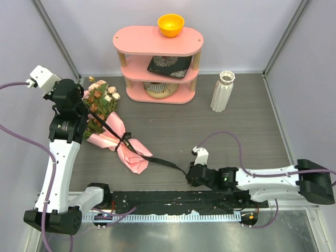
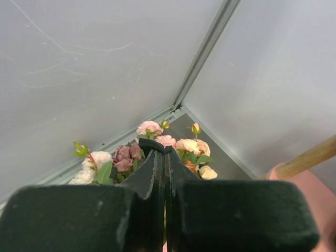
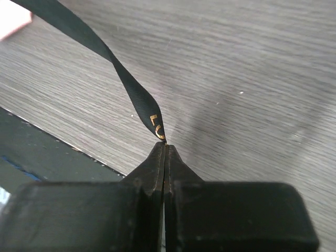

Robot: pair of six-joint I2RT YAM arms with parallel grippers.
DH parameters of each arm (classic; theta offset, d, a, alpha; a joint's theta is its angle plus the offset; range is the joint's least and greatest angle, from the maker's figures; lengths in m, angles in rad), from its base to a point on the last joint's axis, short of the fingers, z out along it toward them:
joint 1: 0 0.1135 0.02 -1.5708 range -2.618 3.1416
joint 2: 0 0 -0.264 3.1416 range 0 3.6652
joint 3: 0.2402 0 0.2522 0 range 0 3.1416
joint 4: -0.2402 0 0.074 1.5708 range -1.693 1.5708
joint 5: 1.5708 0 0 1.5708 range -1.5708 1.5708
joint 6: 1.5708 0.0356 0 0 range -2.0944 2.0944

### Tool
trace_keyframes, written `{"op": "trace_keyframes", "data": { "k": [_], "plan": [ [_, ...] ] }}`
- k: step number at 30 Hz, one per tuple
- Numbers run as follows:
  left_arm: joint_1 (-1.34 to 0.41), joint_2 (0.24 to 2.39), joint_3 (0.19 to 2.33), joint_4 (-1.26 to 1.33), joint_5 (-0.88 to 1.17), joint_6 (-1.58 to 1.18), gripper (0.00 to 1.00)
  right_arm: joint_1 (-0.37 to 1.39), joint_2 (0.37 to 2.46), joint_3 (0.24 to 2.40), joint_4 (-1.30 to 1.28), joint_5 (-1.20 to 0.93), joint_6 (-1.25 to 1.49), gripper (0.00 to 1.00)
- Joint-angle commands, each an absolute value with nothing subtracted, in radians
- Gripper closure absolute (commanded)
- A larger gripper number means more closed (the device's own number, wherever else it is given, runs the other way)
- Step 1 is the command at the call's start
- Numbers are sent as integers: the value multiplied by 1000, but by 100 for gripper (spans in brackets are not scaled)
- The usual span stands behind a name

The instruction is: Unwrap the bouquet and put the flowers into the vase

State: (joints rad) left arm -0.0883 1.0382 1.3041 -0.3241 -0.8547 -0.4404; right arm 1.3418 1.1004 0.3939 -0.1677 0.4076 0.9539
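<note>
The right pincer (image 1: 188,174), in the view from the top, lies low over the grey wood-pattern table (image 1: 226,136) near the front edge. It is clenched on the end of a long black ribbon (image 1: 157,160). The ribbon runs in an almost straight line to the bouquet (image 1: 113,131) of small pink, cream and peach roses in salmon-pink wrapping paper. The bouquet lies on the left part of the table, with the flower heads toward the back left corner. The left pincer (image 1: 88,113) is at this flower end. The tall white ribbed vase (image 1: 222,92) stands upright at the back right, well apart from the bouquet, beside a pink shelf (image 1: 157,42) with an orange bowl (image 1: 171,24) on top.

In the left wrist view, the left pincer (image 2: 164,152) has its fingers (image 2: 149,176) pressed together. The flowers (image 2: 149,127) show just beyond the tips. Whether something thin is caught between them, I cannot tell.

In the right wrist view, the right pincer (image 3: 164,144) pinches the ribbon (image 3: 126,86), which has gold letters near the tips and rises twisted to the upper left above the table (image 3: 236,79).
</note>
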Motion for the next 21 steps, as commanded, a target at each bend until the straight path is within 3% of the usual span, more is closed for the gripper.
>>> {"op": "trace_keyframes", "data": {
  "k": [1, 7, 9, 16, 21],
  "plan": [
    [-81, 1012, 1327, -253, -926, -423, 100, 1355, 899, 423, -348, 560, 1022, 99],
    [-83, 968, 1301, -307, -946, -462, 100, 1353, 654, 488, -405, 923, 976, 98],
    [-83, 937, 1272, -325, -942, -472, 100, 1326, 663, 538, -362, 1023, 817, 99],
    [-83, 882, 1201, -305, -882, -379, 100, 1126, 957, 981, -282, 971, 344, 99],
    [-83, 842, 1178, -347, -882, -409, 100, 924, 1167, 1198, -360, 813, 336, 99]
  ]
}}
